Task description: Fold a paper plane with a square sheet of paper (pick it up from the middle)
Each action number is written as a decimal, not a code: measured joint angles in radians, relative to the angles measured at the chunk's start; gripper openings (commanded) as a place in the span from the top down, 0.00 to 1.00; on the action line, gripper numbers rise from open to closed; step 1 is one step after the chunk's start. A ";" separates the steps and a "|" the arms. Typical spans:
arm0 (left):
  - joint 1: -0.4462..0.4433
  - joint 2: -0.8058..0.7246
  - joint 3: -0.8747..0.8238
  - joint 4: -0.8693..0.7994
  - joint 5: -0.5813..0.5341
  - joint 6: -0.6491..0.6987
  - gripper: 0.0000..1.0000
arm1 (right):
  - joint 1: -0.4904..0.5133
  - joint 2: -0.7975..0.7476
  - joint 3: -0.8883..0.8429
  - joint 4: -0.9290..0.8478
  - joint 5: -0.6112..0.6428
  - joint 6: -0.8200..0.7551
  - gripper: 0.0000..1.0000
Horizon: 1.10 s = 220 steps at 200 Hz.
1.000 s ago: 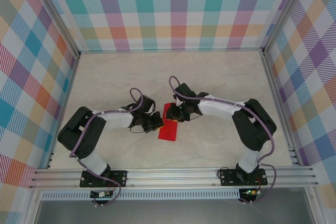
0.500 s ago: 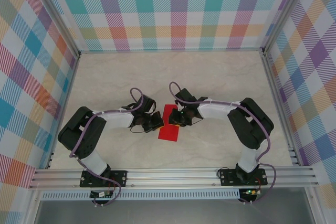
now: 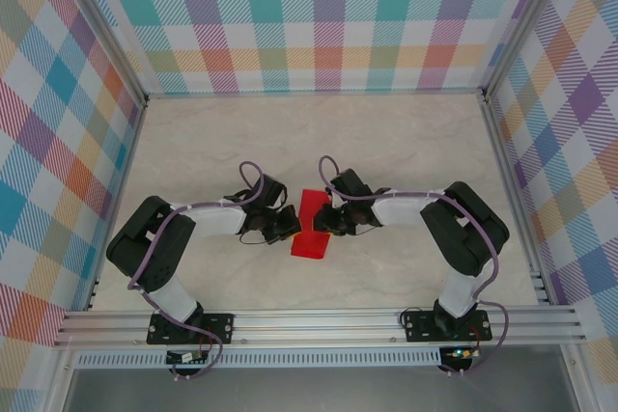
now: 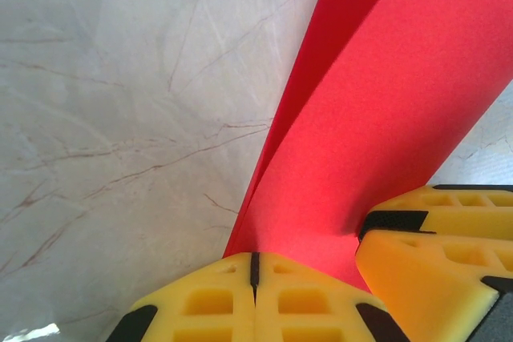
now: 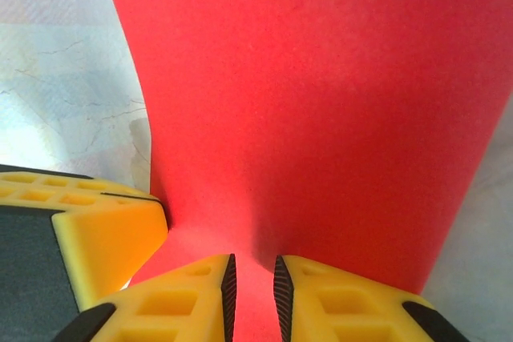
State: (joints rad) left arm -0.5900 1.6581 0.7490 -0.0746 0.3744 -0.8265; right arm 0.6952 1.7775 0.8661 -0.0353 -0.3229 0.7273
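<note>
The square sheet of paper [image 3: 311, 226] is bright red and lies folded over on the table between my two grippers. In the left wrist view, the sheet of paper [image 4: 377, 94] shows two layers that part along its left edge. My left gripper [image 3: 288, 226] is shut, its tips [image 4: 256, 260] resting on the sheet's near left edge, which runs under them. My right gripper [image 3: 325, 222] rests on the sheet from the right. Its jaws [image 5: 252, 278] stand a narrow gap apart, and a raised ridge of red paper [image 5: 264, 222] runs into that gap. The two grippers' fingers nearly touch.
The marble-look tabletop [image 3: 386, 142] stretches bare beyond the grippers to the checked back wall [image 3: 319, 16]. Checked side walls and aluminium rails [image 3: 319, 320] close in the table at the left, right and near edge.
My right gripper has slid a little nearer along the sheet and its arm has drawn in. The sheet's upper part now lies flatter. My left gripper has stayed put.
</note>
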 measured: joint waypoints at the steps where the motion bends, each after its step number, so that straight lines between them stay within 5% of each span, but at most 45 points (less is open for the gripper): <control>1: -0.001 0.000 0.000 0.000 0.000 0.000 1.00 | 0.000 0.000 -0.001 0.001 -0.001 0.000 0.76; 108: -0.002 0.000 0.000 0.000 -0.001 0.001 1.00 | -0.036 -0.137 -0.040 0.031 0.023 -0.002 0.77; 220: -0.003 0.000 0.002 -0.003 -0.002 0.001 1.00 | -0.035 0.048 0.009 0.104 -0.065 -0.010 0.82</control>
State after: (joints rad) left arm -0.5934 1.6581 0.7509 -0.0780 0.3725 -0.8257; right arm 0.6601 1.8256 0.8753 0.0685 -0.3882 0.7170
